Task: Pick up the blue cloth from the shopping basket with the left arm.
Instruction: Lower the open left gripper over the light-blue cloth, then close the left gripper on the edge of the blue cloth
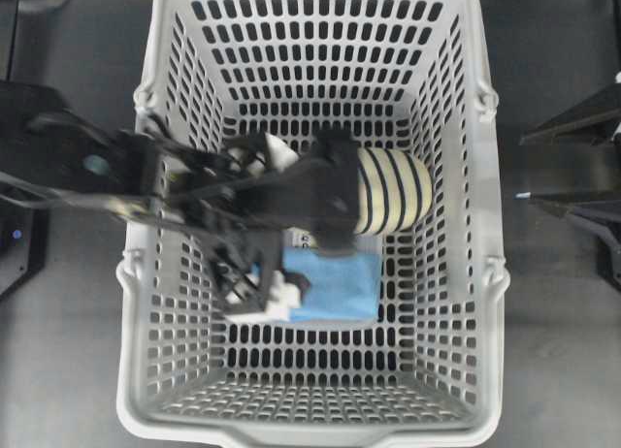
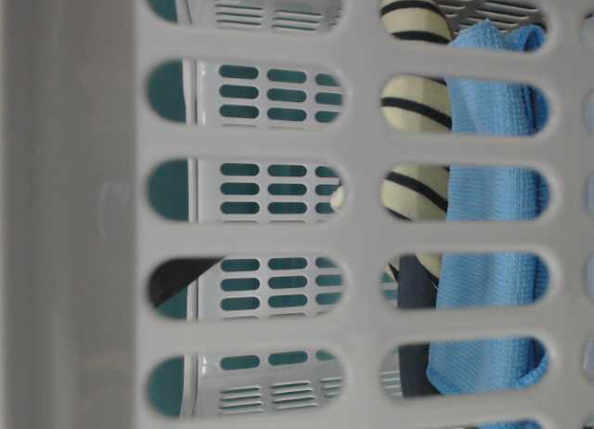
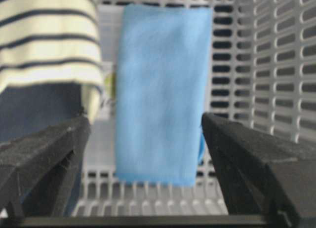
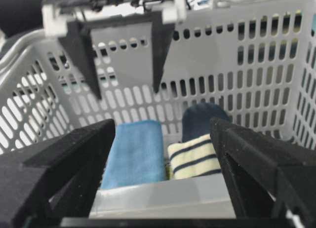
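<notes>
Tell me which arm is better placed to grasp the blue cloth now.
Left. The left gripper hangs open inside the shopping basket, right above the blue cloth. The right gripper is outside the rim.

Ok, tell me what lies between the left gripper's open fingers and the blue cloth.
Nothing. In the left wrist view the left gripper frames the blue cloth with a striped cream-and-navy item just left of it.

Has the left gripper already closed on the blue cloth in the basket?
No, the left gripper is open, its fingers wide apart on either side of the blue cloth, which lies flat on the basket floor.
</notes>
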You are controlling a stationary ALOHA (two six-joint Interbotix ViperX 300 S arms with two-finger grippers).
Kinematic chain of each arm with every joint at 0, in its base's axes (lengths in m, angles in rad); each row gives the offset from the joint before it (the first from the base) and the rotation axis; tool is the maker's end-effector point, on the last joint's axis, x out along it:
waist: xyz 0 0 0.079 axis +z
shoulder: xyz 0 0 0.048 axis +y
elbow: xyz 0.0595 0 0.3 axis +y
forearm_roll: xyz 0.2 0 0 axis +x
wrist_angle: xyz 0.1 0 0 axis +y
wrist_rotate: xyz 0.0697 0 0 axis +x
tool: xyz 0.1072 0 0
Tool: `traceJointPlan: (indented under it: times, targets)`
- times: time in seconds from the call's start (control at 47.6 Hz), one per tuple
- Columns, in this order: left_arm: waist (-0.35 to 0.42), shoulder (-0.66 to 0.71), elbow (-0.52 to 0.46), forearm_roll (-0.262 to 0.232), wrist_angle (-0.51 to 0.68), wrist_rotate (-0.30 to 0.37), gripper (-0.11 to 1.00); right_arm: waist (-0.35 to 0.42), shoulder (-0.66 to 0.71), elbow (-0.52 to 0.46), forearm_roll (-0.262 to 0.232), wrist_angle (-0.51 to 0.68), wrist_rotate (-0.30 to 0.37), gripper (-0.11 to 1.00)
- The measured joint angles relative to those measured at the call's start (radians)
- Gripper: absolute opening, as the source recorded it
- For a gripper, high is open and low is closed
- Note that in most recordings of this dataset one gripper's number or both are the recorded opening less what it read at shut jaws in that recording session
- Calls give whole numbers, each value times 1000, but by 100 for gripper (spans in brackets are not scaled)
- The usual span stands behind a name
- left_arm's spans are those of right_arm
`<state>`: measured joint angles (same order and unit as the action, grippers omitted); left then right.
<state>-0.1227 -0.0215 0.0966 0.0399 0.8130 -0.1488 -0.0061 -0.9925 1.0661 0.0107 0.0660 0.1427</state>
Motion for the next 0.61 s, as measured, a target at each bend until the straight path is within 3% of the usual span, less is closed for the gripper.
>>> traceJointPlan:
  times: [0.294, 0.609]
  targets:
    - [-25, 163, -37, 0, 63, 8, 90, 0, 0, 3, 0, -9, 0, 75]
    - [-28, 233, -20, 0, 57, 83, 90, -2, 0, 25, 0, -43, 3, 75]
